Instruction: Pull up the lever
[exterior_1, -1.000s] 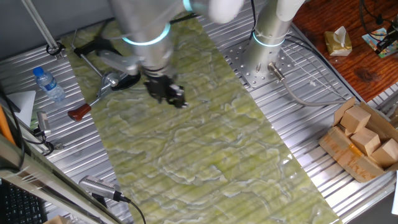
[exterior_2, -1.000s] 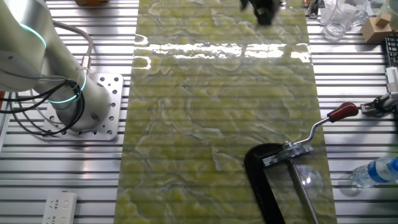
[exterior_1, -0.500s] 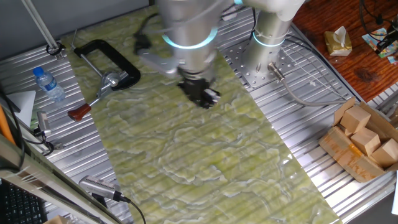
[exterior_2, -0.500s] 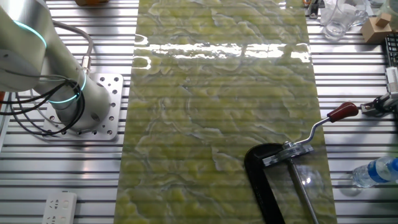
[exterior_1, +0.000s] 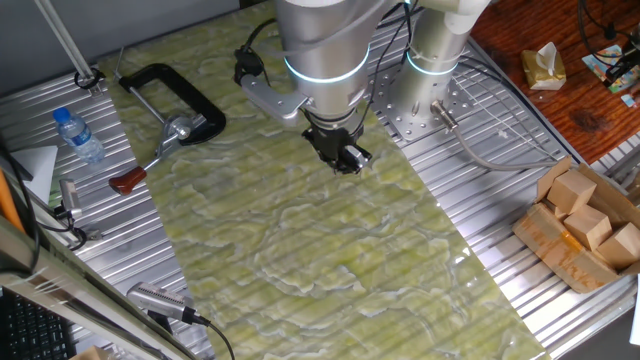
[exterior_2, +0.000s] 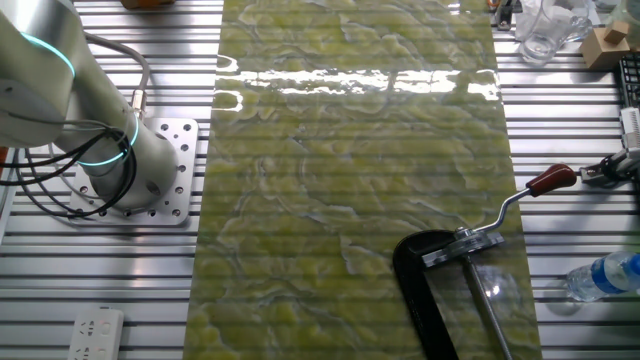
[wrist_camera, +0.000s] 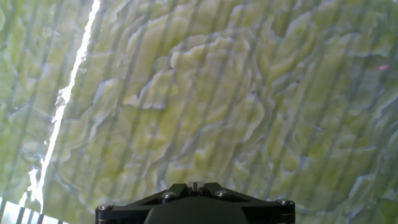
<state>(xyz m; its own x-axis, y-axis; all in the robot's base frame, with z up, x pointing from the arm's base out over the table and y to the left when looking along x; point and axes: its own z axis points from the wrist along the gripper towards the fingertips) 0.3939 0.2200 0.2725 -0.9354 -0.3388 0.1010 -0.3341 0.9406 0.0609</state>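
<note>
Moving away from the lever (exterior_1: 150, 165) near the tabletop's left edge, my jaws (exterior_1: 350, 160) look shut and empty; lever unpulled.

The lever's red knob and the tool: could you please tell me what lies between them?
In one fixed view, the clamp's silver screw head and bare green mat lie between the lever and the tool.

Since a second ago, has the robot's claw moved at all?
Yes. The gripper has swung away from the black clamp and the lever, toward the arm's silver base.
</note>
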